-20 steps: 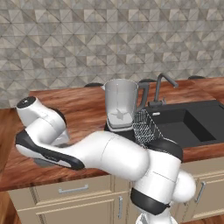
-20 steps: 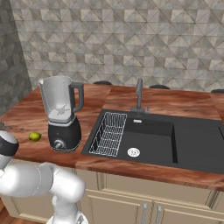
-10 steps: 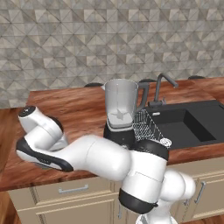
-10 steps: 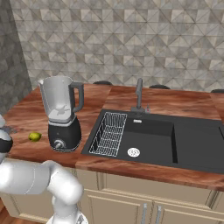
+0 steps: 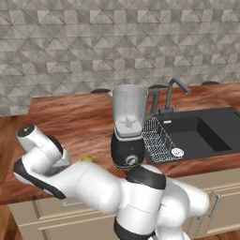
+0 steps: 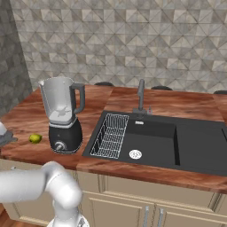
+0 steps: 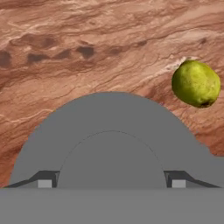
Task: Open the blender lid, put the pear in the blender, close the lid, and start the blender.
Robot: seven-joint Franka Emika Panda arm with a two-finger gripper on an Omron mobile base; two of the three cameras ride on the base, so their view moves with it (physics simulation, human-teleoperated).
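Item: blender (image 6: 64, 119), black base and clear jar, standing near the front edge of the bench (image 6: 26, 111), just left of the sink (image 6: 168, 142); jar top looks open.

Item: blender lid (image 7: 111, 144), dark grey disc held above the bench in my gripper (image 7: 111, 183), whose tips grip the raised knob from both sides.

Item: pear (image 7: 195, 83), yellow-green, on the bench to one side of the lid, toward the blender; I also see it left of the blender base (image 6: 35, 138).

Risk, my judgement: the pear sits off my centreline. Descending from here, I would bring the held lid down with me, or a finger could nudge the round fruit and roll it toward the bench's front edge.
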